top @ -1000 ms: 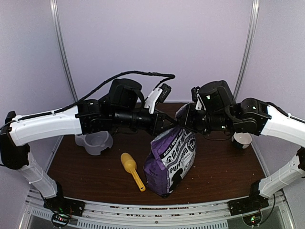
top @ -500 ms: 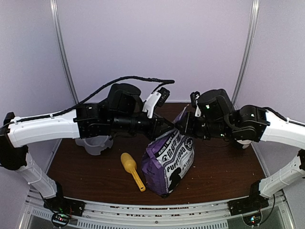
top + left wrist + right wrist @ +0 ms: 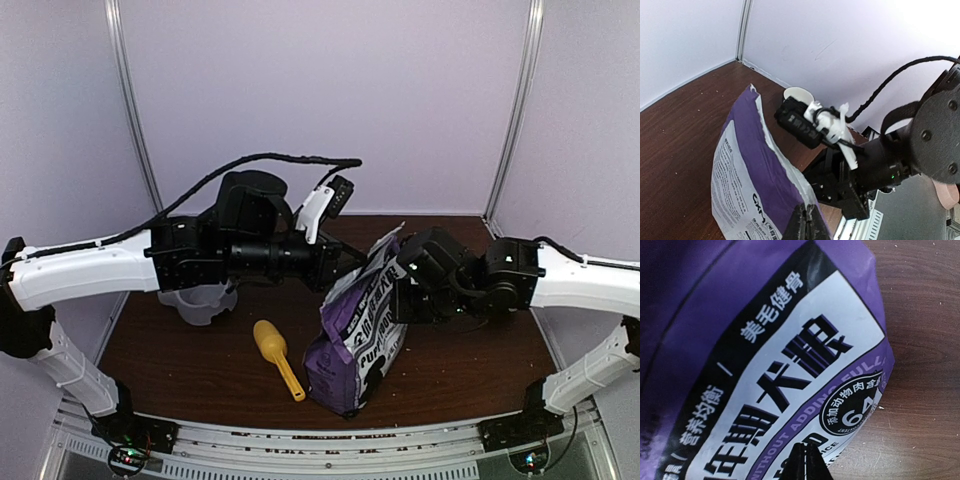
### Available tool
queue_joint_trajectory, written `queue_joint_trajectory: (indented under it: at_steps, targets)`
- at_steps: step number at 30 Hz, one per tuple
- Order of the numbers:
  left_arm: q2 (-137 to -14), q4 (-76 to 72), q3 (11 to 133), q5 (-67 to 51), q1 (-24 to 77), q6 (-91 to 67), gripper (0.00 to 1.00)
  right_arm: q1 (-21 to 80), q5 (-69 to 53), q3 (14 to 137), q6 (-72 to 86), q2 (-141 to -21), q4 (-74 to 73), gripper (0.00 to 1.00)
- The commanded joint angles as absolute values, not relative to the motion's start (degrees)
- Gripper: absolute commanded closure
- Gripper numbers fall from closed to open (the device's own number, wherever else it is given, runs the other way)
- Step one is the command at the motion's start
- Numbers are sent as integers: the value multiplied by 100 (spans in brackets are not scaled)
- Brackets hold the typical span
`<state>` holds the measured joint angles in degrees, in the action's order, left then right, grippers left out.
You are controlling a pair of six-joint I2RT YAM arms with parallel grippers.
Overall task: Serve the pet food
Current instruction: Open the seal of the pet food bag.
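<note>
A purple-and-white bag (image 3: 362,330) printed "PUPPY FOOD" stands on the brown table, leaning a little to the right. The pet food itself is hidden inside it. My left gripper (image 3: 352,262) is shut on the bag's top left edge; in the left wrist view its fingertips (image 3: 807,221) pinch the white torn rim of the bag (image 3: 747,160). My right gripper (image 3: 400,298) sits low against the bag's right side. It is shut, with nothing between its tips (image 3: 805,456), and the printed face of the bag (image 3: 765,365) fills the right wrist view.
A yellow scoop (image 3: 277,355) lies left of the bag. A grey translucent bowl (image 3: 200,298) sits under the left arm at the table's left. A white cup (image 3: 797,94) stands behind the right arm. White walls close the back and sides.
My right gripper has left the bag's top and dropped down to its right side. The left gripper keeps its hold on the top edge, and the bag has shifted slightly.
</note>
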<state>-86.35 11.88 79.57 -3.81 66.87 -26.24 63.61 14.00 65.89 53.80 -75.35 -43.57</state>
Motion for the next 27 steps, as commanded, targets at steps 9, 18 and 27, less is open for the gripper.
queue_joint_trajectory:
  at_steps: [9,18,27]
  targets:
    - [-8308,1115,8320,-194,6781,-2611,100,6320,1302,5975,6197,-5642,-2842,49]
    - [-8320,1046,8290,-250,6780,-2722,100,6304,1150,6544,6207,-6235,-2446,46]
    - [-8340,1055,8332,-279,6785,-2728,100,6289,1165,6788,6143,-6723,-2563,60]
